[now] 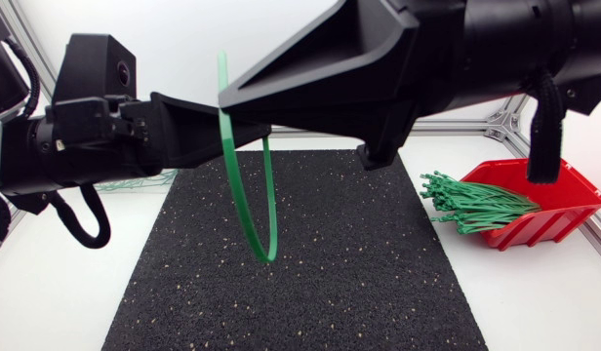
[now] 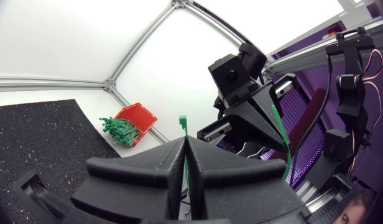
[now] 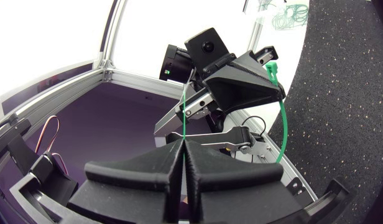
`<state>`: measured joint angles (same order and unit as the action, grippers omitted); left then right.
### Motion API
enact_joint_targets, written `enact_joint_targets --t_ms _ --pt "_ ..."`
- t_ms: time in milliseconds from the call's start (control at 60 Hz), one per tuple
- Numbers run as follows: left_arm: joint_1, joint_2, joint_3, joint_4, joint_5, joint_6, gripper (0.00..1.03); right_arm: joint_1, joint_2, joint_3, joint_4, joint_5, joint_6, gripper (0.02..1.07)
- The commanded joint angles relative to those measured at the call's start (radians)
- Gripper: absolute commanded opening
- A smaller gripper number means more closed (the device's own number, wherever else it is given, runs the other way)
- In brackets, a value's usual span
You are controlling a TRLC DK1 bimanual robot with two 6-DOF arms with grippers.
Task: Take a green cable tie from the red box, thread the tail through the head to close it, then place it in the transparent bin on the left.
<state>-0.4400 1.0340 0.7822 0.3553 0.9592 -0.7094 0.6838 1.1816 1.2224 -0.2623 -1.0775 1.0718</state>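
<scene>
**Green cable tie [image 1: 271, 195]: held above the table by both grippers**

Transparent bin [image 1: 135, 183]: far left, mostly hidden behind the left arm, thin green loops showing in it.
Left gripper [image 1: 220, 132]: clenched on the tie near its head, which pokes out past the fingertips in the left wrist view.
Tie body: hangs in a long open loop over the black mat [image 1: 310, 283], not touching it.
Right gripper [image 1: 222, 97]: just above the left one, pinching the tail strip.
Red box [image 1: 564, 210]: far right, a bundle of green ties [image 1: 476, 205] spilling over its rim.
</scene>
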Motion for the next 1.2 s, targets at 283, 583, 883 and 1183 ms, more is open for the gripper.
enact_joint_targets --t_ms 283,583,883,1183 --pt "-0.008 -0.032 -0.017 -0.003 -0.01 0.033 0.04 -0.024 0.046 0.132 -0.149 -0.016 0.039 0.08" --pt "-0.008 -0.052 -0.026 -0.022 -0.027 0.062 0.04 -0.046 0.07 0.184 -0.333 -0.01 0.063 0.08" --pt "-0.019 -0.068 -0.034 -0.038 -0.043 0.085 0.04 -0.047 0.107 0.256 -0.448 -0.001 0.096 0.08" --pt "-0.019 -0.081 -0.041 -0.041 -0.045 0.087 0.04 -0.052 0.092 0.163 -0.206 0.022 0.409 0.08"
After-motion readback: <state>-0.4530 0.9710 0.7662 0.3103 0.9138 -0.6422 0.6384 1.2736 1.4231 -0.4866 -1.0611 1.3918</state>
